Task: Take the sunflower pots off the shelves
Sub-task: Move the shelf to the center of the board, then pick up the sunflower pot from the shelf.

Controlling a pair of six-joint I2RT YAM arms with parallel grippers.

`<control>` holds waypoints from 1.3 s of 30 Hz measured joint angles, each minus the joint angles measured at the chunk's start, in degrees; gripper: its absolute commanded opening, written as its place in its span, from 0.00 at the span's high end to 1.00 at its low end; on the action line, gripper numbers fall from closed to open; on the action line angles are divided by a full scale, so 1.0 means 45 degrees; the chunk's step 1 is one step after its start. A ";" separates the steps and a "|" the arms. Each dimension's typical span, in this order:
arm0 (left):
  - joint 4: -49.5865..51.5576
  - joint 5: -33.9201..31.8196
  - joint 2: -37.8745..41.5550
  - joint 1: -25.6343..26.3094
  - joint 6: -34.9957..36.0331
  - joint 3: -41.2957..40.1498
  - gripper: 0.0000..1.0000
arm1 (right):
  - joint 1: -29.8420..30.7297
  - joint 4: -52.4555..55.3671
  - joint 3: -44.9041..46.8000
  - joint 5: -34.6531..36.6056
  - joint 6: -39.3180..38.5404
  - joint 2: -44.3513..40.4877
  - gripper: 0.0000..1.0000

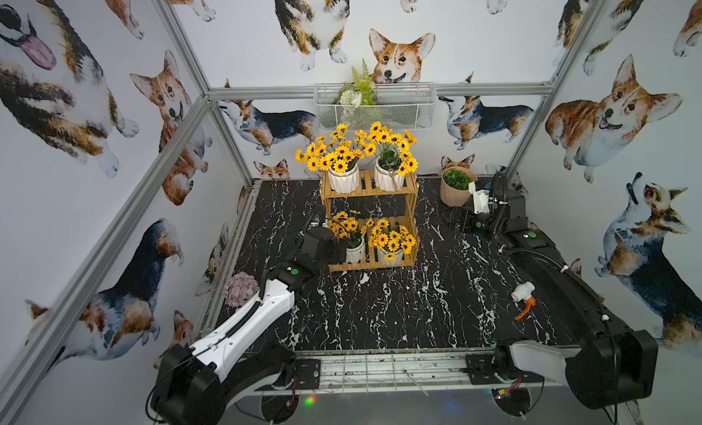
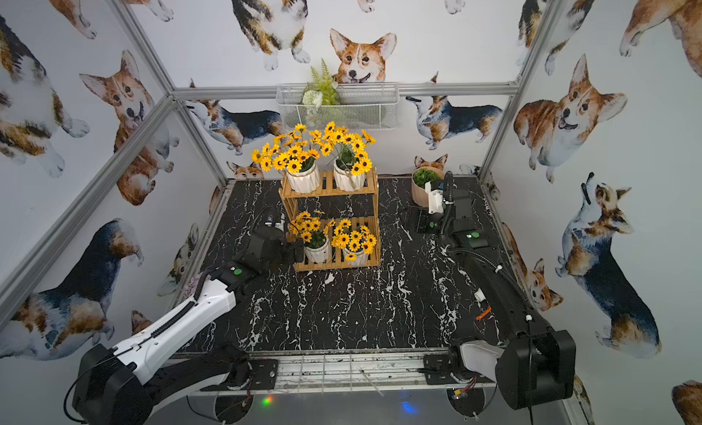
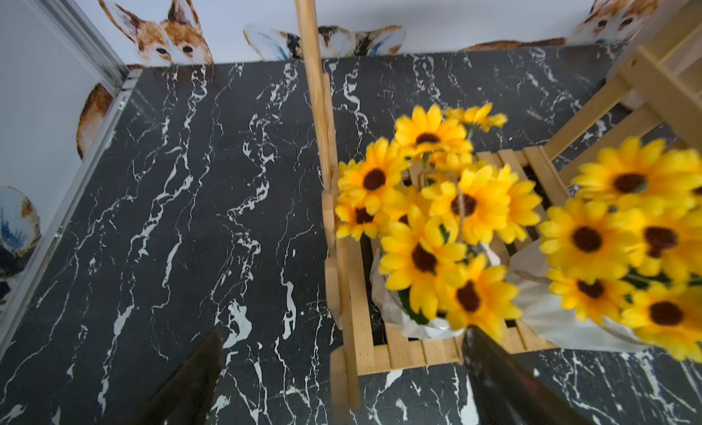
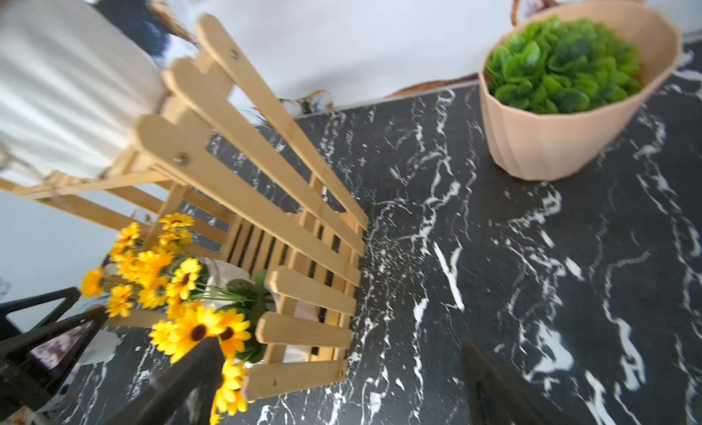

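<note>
The light-wood shelves [image 1: 367, 191] stand at the table's middle back. Two sunflower pots [image 1: 343, 180] [image 1: 387, 178] sit on the upper tier. Two more [image 1: 355, 252] [image 1: 391, 255] sit on the lower tier. My left gripper [image 1: 336, 254] is open at the lower tier's front left corner. In the left wrist view that corner post lies between its fingers [image 3: 490, 362], and one fingertip is close to the nearest pot [image 3: 418, 324]. My right gripper [image 4: 342, 358] is open, low over the table beside the shelves' right end [image 4: 304, 290], holding nothing.
A beige pot of green foliage [image 1: 456, 191] stands at the back right, close behind my right wrist. A purple flower head [image 1: 241, 288] lies at the left edge. A white and orange nozzle [image 1: 523, 297] lies at the right. A wire basket [image 1: 374, 111] hangs on the back wall.
</note>
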State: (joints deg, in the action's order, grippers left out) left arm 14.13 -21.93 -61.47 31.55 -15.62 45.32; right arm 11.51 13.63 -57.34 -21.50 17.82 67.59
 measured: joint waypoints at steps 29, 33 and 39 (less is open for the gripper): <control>0.1345 0.6713 0.0384 -0.6518 0.0136 0.5459 0.00 | 0.0491 -0.5901 -0.4138 -0.8170 -0.3959 0.3925 0.01; 0.1175 0.7431 -0.0029 -0.7184 -0.0131 0.5571 0.00 | 0.0491 -0.5809 -0.4673 -0.8568 -0.4167 0.4634 0.01; 0.0738 0.7966 -0.0471 -0.7732 -0.0486 0.5717 0.00 | 0.0491 -0.5829 -0.5333 -0.8626 -0.4226 0.5707 0.01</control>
State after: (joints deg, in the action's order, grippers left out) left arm 17.45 13.91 -63.59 -3.25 -17.80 71.05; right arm 13.72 -12.60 -81.34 -60.31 -1.19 93.27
